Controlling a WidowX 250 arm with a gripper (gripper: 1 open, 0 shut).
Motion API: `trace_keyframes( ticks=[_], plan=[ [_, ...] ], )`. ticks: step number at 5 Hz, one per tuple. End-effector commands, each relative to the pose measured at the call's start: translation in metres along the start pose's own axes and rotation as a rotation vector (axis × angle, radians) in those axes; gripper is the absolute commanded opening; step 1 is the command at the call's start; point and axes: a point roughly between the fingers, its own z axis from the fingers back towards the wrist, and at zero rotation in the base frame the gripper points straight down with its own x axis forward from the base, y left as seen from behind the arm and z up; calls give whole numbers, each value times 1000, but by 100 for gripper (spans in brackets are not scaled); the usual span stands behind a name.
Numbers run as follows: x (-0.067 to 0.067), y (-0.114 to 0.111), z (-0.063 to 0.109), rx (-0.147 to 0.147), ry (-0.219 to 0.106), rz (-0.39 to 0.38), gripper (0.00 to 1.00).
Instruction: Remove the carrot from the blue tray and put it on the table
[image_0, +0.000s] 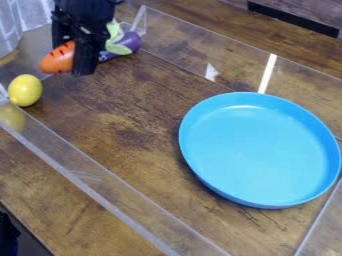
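The small orange carrot (55, 59) with its green leafy top hangs above the table (127, 150) at the far left, lifted off the wood. My black gripper (80, 62) points down and is shut on the carrot, with the orange end sticking out to the left of the fingers. The large round blue tray (261, 150) lies on the right side of the table with nothing in it, well away from the gripper.
A yellow lemon-like ball (24, 89) lies on the table just below and left of the carrot. A purple eggplant (130, 41) sits right behind the gripper. Clear acrylic strips (80, 172) run across the tabletop near the front left.
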Motion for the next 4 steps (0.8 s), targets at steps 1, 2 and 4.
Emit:
trace_keyframes(
  ticks=[1, 2, 4],
  plan=[
    [-5, 2, 21, 19, -71, 11, 0],
    [-6, 0, 21, 13, -82, 11, 0],
    [-8, -3, 21, -2, -99, 11, 0]
  ],
)
